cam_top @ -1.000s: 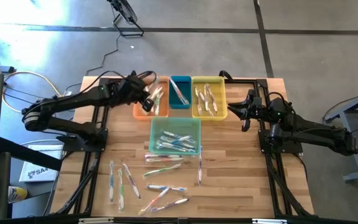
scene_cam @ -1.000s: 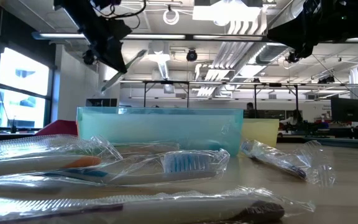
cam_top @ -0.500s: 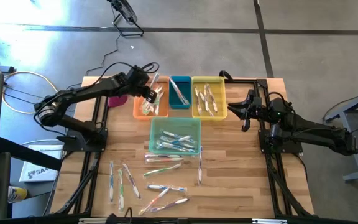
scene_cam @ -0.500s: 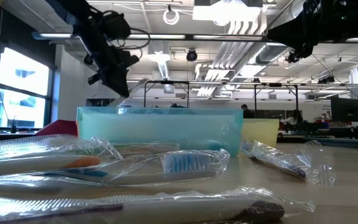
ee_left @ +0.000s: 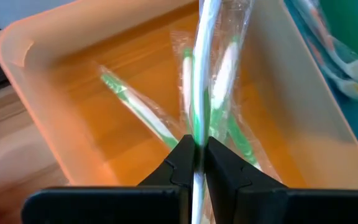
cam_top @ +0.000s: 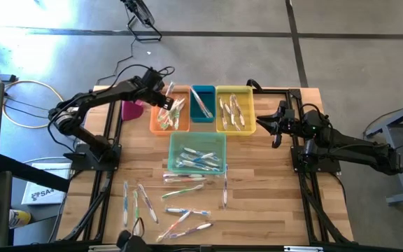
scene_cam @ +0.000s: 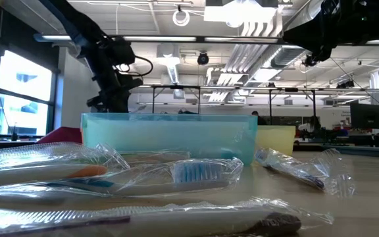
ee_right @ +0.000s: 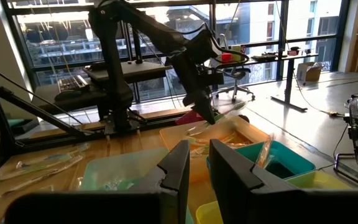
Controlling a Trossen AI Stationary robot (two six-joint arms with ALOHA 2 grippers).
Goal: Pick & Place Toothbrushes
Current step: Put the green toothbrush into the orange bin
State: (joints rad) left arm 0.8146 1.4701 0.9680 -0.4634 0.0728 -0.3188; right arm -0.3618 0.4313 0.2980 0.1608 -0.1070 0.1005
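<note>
Left gripper (wrist view only) tight on wrapped toothbrush above orange bin

you can't see the held toothbrush whole: both ends run off the left wrist view, its wrapper blurred above the orange bin.

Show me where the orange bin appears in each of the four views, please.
High view: orange bin, leftmost of the far row.
Low view: not visible, hidden behind the light blue bin.
Left wrist view: fills the picture.
Right wrist view: centre.
Shared landmark: the left tool holding a wrapped toothbrush over it.
</note>
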